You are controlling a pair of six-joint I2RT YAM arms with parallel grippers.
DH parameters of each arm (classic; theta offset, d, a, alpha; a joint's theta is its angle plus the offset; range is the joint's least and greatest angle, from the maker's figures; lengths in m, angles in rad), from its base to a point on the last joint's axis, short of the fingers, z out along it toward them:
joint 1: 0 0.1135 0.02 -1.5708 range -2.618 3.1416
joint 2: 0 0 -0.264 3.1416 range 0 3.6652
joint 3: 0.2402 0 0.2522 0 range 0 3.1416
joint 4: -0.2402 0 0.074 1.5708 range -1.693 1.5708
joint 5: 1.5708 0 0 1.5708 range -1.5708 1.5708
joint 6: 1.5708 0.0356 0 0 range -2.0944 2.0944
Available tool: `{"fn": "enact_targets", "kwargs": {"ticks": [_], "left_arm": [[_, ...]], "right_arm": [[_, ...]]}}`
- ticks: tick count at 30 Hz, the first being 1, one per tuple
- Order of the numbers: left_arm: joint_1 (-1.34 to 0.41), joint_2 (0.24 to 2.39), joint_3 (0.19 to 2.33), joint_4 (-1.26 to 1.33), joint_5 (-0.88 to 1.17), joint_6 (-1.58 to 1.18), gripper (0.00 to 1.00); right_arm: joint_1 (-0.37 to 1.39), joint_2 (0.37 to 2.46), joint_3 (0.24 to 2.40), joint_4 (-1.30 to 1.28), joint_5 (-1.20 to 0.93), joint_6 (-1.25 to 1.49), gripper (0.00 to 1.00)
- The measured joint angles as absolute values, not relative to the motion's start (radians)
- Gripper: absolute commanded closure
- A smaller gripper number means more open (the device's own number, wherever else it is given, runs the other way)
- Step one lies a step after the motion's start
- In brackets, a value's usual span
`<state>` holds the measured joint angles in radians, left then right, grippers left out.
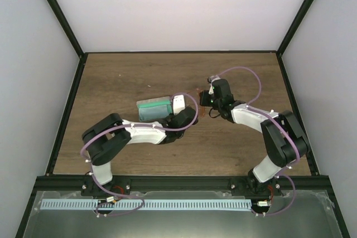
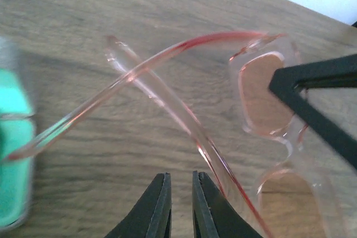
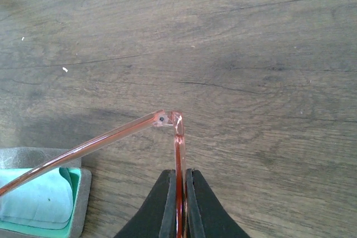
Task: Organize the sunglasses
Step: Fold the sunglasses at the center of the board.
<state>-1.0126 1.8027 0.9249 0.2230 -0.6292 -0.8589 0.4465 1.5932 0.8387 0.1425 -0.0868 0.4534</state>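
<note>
Right hand (image 3: 179,181): fingers pressed together on the front frame of the sunglasses (image 2: 261,94), gripping it edge-on just below the hinge, bottom centre of the right wrist view. In the left wrist view one of its black fingers lies across the upper lens at right of frame.

Left hand (image 2: 180,185): fingers drawn almost together with only a thin slit between them, and wood shows through the slit. It holds nothing. One temple arm runs just beside its frame-right finger; whether they touch, cannot tell.

Count: one pair of sunglasses, pink-red and see-through, its two temple arms crossing in an X at upper left-centre of the left wrist view. One grey case (image 3: 83,190), green inside, lower left of the right wrist view; the longer temple arm reaches across its corner. Two arms, two hands.

Top view: sunglasses just right of centre between the hands, case just left of centre. Bench (image 1: 122,79) shows bare wood along the upper and right parts. Black frame rails (image 1: 67,115) edge it, with white walls (image 1: 178,9) beyond.
</note>
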Motion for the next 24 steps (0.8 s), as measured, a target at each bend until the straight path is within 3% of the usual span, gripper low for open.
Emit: {"fn": "enact_targets", "kwargs": {"ticks": [8, 24], "left_arm": [[-0.991, 1.901, 1.055, 0.233, -0.611, -0.829, 0.86], [-0.923, 1.924, 1.038, 0.374, -0.342, -0.805, 0.84]], "right_arm": [[0.461, 1.590, 0.793, 0.167, -0.113, 0.450, 0.99], [0.473, 1.468, 0.729, 0.172, -0.115, 0.446, 0.99]]}}
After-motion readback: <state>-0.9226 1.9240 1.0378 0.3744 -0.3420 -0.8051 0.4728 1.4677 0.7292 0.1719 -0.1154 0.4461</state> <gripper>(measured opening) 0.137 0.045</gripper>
